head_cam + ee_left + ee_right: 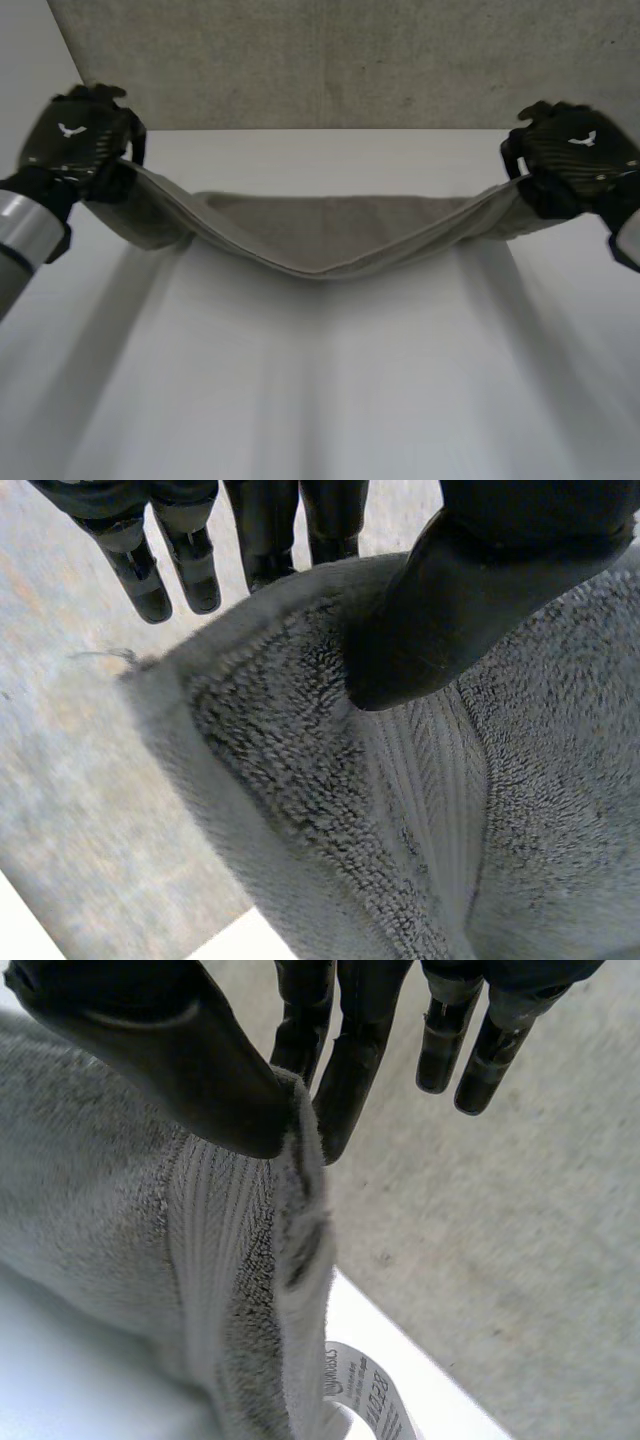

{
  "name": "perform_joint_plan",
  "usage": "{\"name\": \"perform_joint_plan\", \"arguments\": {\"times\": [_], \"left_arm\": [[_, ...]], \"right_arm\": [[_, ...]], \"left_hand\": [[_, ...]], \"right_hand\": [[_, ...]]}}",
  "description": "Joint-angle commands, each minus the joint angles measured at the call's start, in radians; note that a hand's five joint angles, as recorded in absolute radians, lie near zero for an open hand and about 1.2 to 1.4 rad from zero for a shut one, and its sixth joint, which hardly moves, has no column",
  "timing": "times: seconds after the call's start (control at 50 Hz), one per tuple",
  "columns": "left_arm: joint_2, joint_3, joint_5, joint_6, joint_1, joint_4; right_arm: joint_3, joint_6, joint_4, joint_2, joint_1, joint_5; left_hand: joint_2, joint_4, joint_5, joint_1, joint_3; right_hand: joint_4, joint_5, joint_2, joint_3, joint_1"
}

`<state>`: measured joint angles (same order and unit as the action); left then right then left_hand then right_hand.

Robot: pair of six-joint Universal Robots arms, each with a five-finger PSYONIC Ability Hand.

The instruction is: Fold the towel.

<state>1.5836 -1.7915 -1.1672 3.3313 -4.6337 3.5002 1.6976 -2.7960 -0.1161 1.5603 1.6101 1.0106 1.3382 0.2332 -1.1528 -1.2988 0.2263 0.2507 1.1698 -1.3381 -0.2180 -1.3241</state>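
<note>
Grey terry towel [320, 235] held in the air above the white worktop [320, 400], stretched between the two raised robot hands and sagging in a shallow curve at its middle. Whether the lowest part of the sag touches the worktop cannot be told. In the head view both ends of the towel are hidden behind the hands, and both arms are cut off at the edges.

The left robot hand [75, 140] pinches one upper corner. In its wrist view the thumb presses on the towel's looped face and some fingers lie behind the hem, while the other fingers stand straight and free of the cloth.

The right robot hand [575, 160] pinches the opposite end. In its wrist view the thumb and the nearer fingers close on the hem from either side, with the outer fingers free.

The pile is thick and looped, crossed by a flat ribbed band near each end. A white label [365, 1390] hangs at the hem under the right robot hand; its print is only partly readable. A grey speckled surface [300, 60] lies beyond the worktop.
</note>
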Motion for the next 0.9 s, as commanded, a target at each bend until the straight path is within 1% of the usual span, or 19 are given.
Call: {"name": "perform_joint_plan", "arguments": {"times": [0.02, 0.06, 0.14, 0.18, 0.32, 0.38, 0.42, 0.44, 0.46, 0.48, 0.5, 0.52, 0.54, 0.6, 0.64, 0.66, 0.7, 0.78, 0.9], "left_arm": [[-0.174, -0.109, 0.081, -0.016, -0.062, -0.02], [-0.18, -0.133, 0.106, -0.016, -0.08, -0.03], [-0.162, -0.144, 0.115, -0.016, -0.085, -0.035], [-0.096, -0.138, 0.113, -0.007, -0.08, -0.038], [0.027, -0.074, 0.113, -0.004, -0.071, -0.038], [0.108, -0.017, 0.112, -0.003, -0.068, -0.041], [0.156, 0.021, 0.109, -0.003, -0.066, -0.043], [0.203, 0.061, 0.107, -0.004, -0.063, -0.044], [0.203, 0.061, 0.107, -0.004, -0.063, -0.044], [0.252, 0.102, 0.106, -0.004, -0.057, -0.047], [0.301, 0.145, 0.101, -0.003, -0.048, -0.053], [0.302, 0.146, 0.101, -0.003, -0.048, -0.053], [0.355, 0.194, 0.1, 0.0, -0.034, -0.064], [0.436, 0.28, 0.098, 0.011, -0.014, -0.082], [0.484, 0.325, 0.092, 0.017, -0.008, -0.095], [0.525, 0.365, 0.08, 0.023, -0.004, -0.111], [0.567, 0.401, 0.066, 0.033, 0.003, -0.124], [0.673, 0.501, 0.029, 0.091, 0.027, -0.144], [0.742, 0.566, -0.017, 0.139, 0.039, -0.144]], "right_arm": [[0.047, 0.012, 0.124, 0.175, -0.128, -0.107], [0.047, 0.016, 0.134, 0.175, -0.139, -0.122], [0.053, 0.074, 0.15, 0.143, -0.141, -0.133], [0.054, 0.099, 0.154, 0.115, -0.139, -0.13], [0.004, 0.239, 0.211, -0.049, -0.134, -0.119], [-0.022, 0.257, 0.214, -0.086, -0.133, -0.118], [-0.082, 0.266, 0.216, -0.173, -0.131, -0.113], [-0.082, 0.266, 0.216, -0.174, -0.131, -0.113], [-0.117, 0.266, 0.216, -0.216, -0.124, -0.109], [-0.153, 0.266, 0.214, -0.261, -0.108, -0.098], [-0.153, 0.266, 0.214, -0.261, -0.108, -0.098], [-0.194, 0.266, 0.214, -0.307, -0.09, -0.084], [-0.235, 0.266, 0.211, -0.356, -0.067, -0.063], [-0.279, 0.27, 0.211, -0.405, -0.042, -0.038], [-0.36, 0.271, 0.211, -0.492, -0.01, 0.003], [-0.36, 0.271, 0.211, -0.493, -0.01, 0.003], [-0.426, 0.27, 0.204, -0.571, 0.001, 0.028], [-0.484, 0.266, 0.187, -0.635, 0.013, 0.036], [-0.573, 0.262, 0.133, -0.716, 0.047, 0.08]], "left_hand": [[0.058, -0.059, -0.069, -0.097, -0.052], [0.058, -0.059, -0.069, -0.097, -0.052], [0.058, -0.059, -0.069, -0.097, -0.052], [0.058, -0.059, -0.069, -0.097, -0.052], [0.058, -0.059, -0.069, -0.097, -0.052], [0.058, -0.059, -0.069, -0.097, -0.052], [0.058, -0.059, -0.069, -0.097, -0.052], [0.058, -0.059, -0.069, -0.097, -0.052], [0.058, -0.059, -0.069, -0.097, -0.052], [0.058, -0.059, -0.069, -0.097, -0.052], [0.058, -0.059, -0.069, -0.097, -0.052], [0.058, -0.059, -0.069, -0.097, -0.052], [0.058, -0.059, -0.069, -0.097, -0.052], [0.058, -0.059, -0.069, -0.097, -0.052], [0.058, -0.059, -0.069, -0.097, -0.052], [0.058, -0.059, -0.069, -0.097, -0.052], [0.058, -0.059, -0.069, -0.097, -0.052], [0.058, -0.059, -0.069, -0.097, -0.052], [0.058, -0.059, -0.069, -0.097, -0.052]], "right_hand": [[-0.076, 0.052, -0.058, 0.043, -0.072], [-0.076, 0.052, -0.058, 0.043, -0.072], [-0.076, 0.052, -0.058, 0.043, -0.072], [-0.076, 0.052, -0.058, 0.043, -0.072], [-0.076, 0.052, -0.058, 0.043, -0.072], [-0.076, 0.052, -0.058, 0.043, -0.072], [-0.076, 0.052, -0.058, 0.043, -0.072], [-0.076, 0.052, -0.058, 0.043, -0.072], [-0.076, 0.052, -0.058, 0.043, -0.072], [-0.076, 0.052, -0.058, 0.043, -0.072], [-0.076, 0.052, -0.058, 0.043, -0.072], [-0.076, 0.052, -0.058, 0.043, -0.072], [-0.076, 0.052, -0.058, 0.043, -0.072], [-0.076, 0.052, -0.058, 0.043, -0.072], [-0.076, 0.052, -0.058, 0.043, -0.072], [-0.076, 0.052, -0.058, 0.043, -0.072], [-0.076, 0.052, -0.058, 0.043, -0.072], [-0.076, 0.052, -0.058, 0.043, -0.072], [-0.076, 0.052, -0.058, 0.043, -0.072]]}}
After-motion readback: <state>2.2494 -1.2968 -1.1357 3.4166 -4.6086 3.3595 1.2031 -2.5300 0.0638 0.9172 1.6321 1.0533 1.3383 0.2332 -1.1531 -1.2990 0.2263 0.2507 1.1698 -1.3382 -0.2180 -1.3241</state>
